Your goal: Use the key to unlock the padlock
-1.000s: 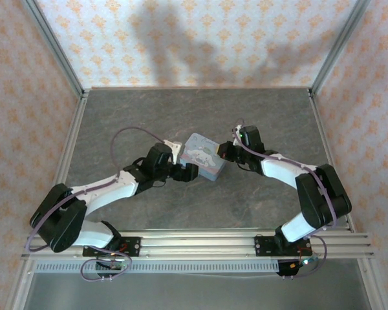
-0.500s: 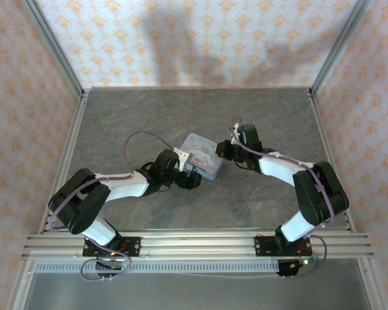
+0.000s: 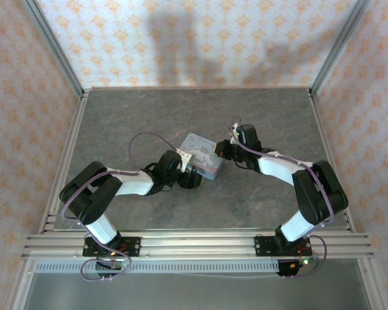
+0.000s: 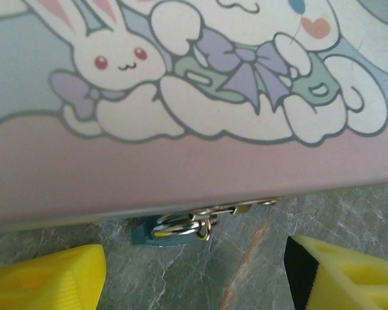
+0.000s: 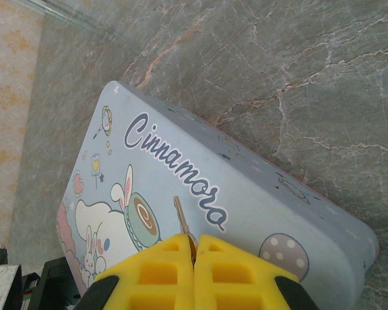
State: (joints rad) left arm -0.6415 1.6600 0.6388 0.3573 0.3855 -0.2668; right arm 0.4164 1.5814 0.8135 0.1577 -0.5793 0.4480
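The pale blue cartoon tin (image 3: 204, 157) lies mid-table between both arms. In the left wrist view its front edge (image 4: 181, 174) spans the frame, and the tiny teal padlock (image 4: 152, 236) hangs from the metal hasp by its thin shackle, resting on the table. My left gripper (image 4: 194, 278) is open, its yellow fingers (image 4: 45, 278) wide apart on either side of the padlock and short of it. My right gripper (image 5: 194, 248) is shut on the small silvery key (image 5: 181, 218), whose blade points out over the tin's lid (image 5: 258, 206).
The grey marbled table (image 3: 149, 116) is bounded by metal rails (image 3: 71, 148) at the sides and patterned walls behind. Both grippers, left (image 3: 190, 177) and right (image 3: 222, 151), crowd the tin from opposite sides.
The left arm has folded in, its elbow swinging right, and its gripper sits closer under the tin's near edge. The tin still lies flat. The right arm has barely moved.
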